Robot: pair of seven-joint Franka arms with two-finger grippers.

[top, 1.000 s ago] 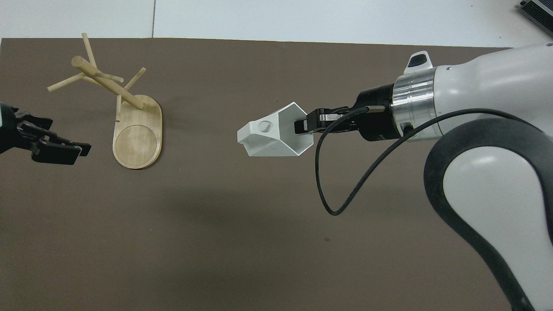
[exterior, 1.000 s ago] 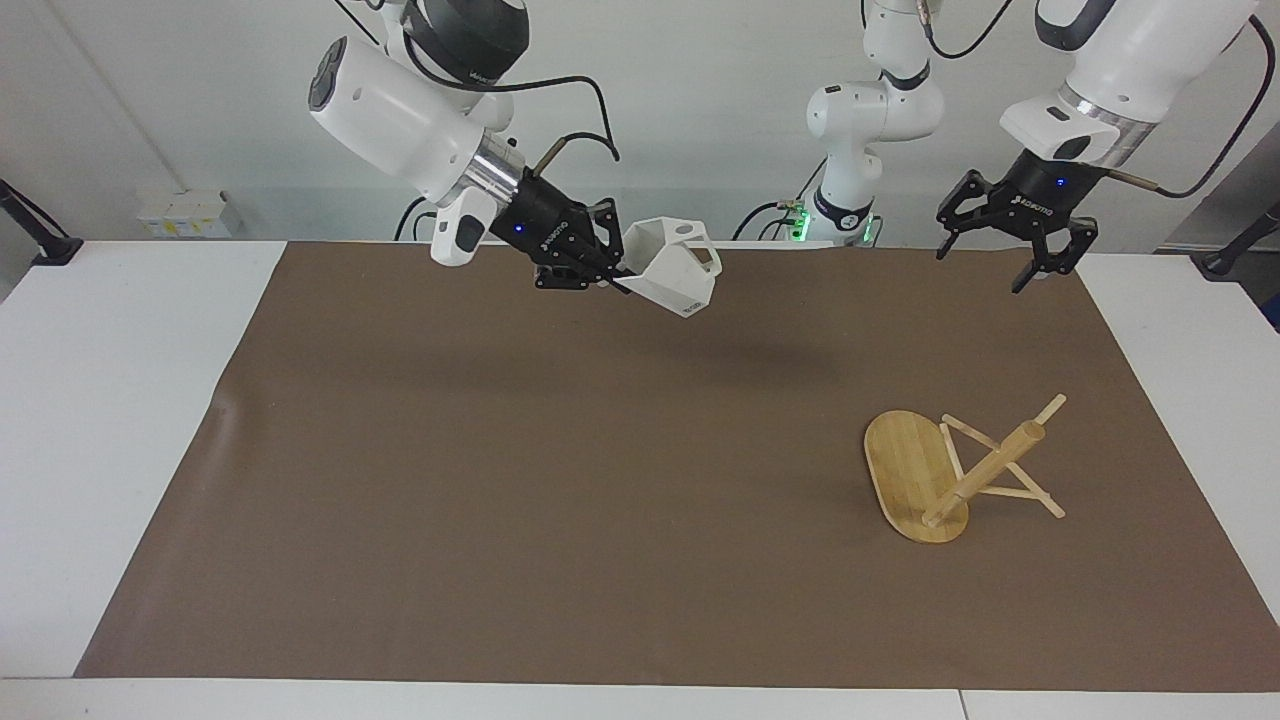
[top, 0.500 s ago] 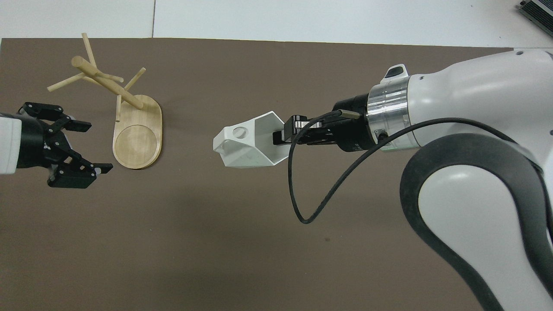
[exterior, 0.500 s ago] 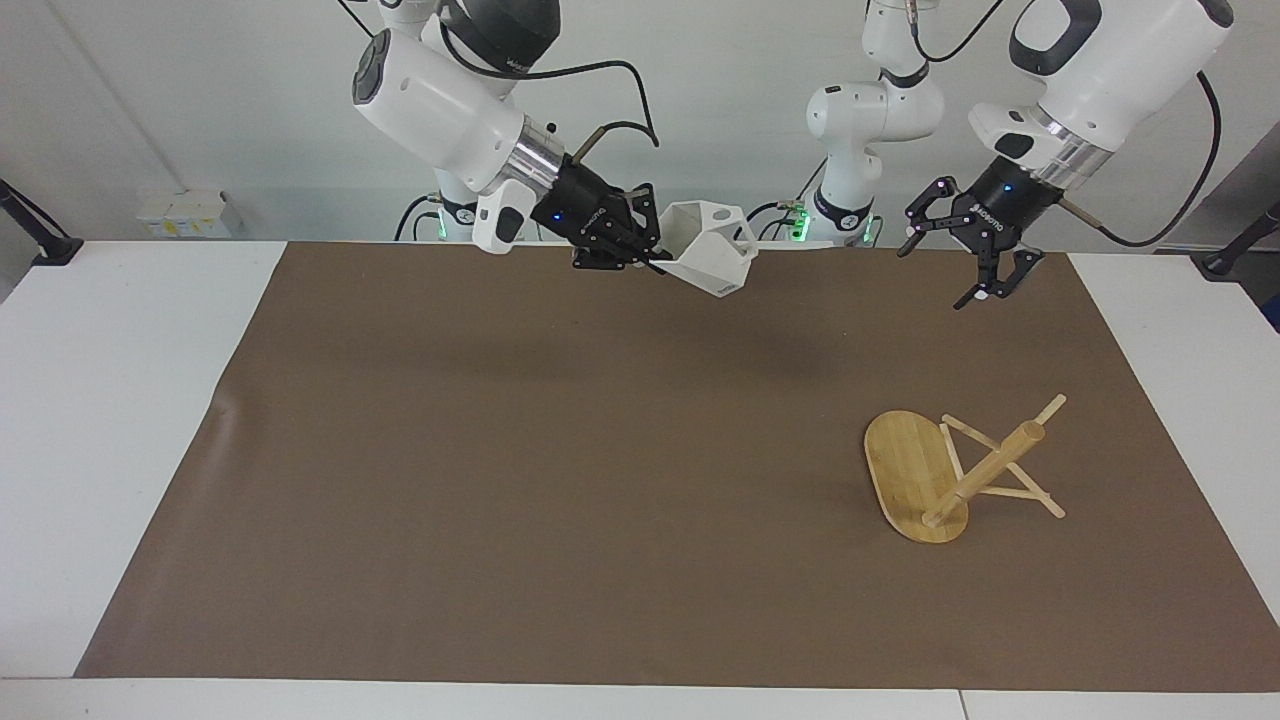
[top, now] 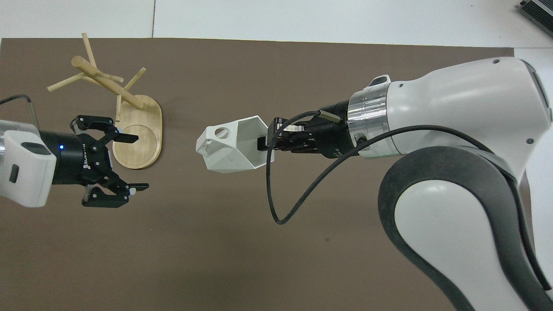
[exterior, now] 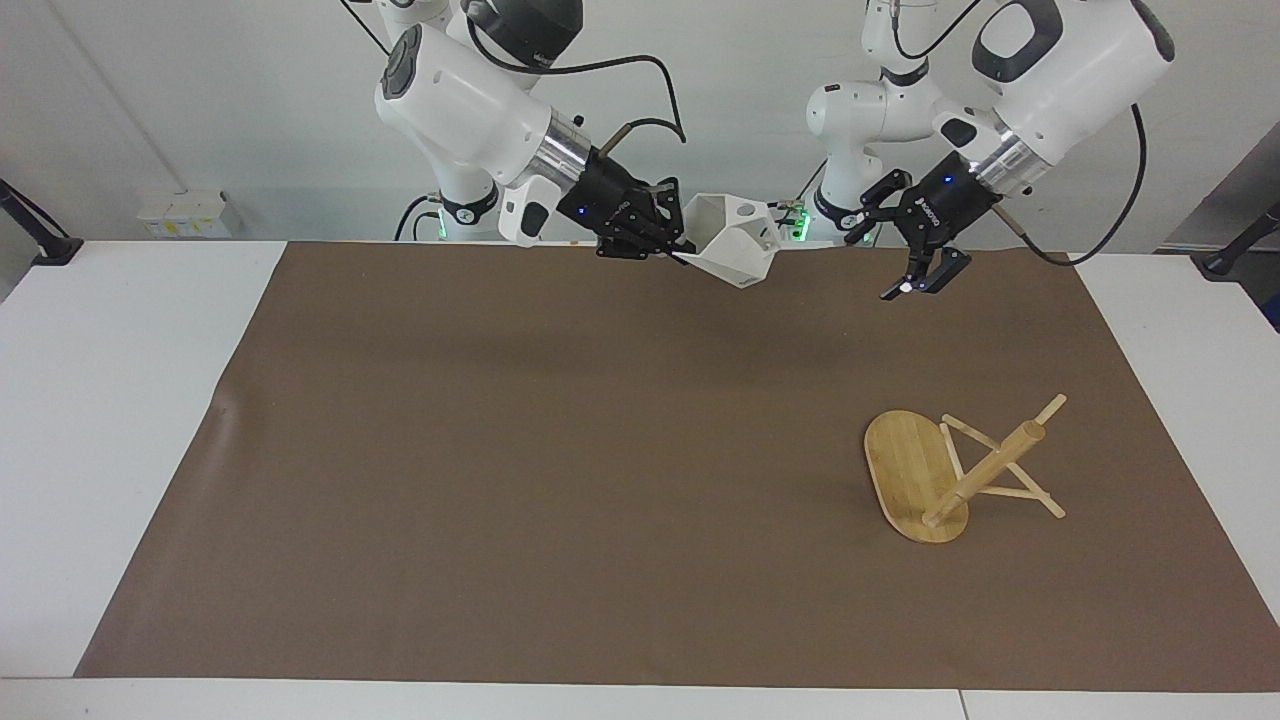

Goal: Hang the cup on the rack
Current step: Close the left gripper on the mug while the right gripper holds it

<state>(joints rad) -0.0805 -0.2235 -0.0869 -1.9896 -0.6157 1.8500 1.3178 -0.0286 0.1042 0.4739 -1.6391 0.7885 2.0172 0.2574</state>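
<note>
So the right gripper [exterior: 672, 243] is clamped on the rim of the white faceted cup [exterior: 735, 240], holding it up over the middle of the brown mat. Nothing's hung yet; the bamboo rack [exterior: 960, 470] stands at the left arm's end. Compared with a second ago, the cup has drifted toward the left gripper [exterior: 905, 245], which swung in with fingers spread, so it looks like a handover.
</note>
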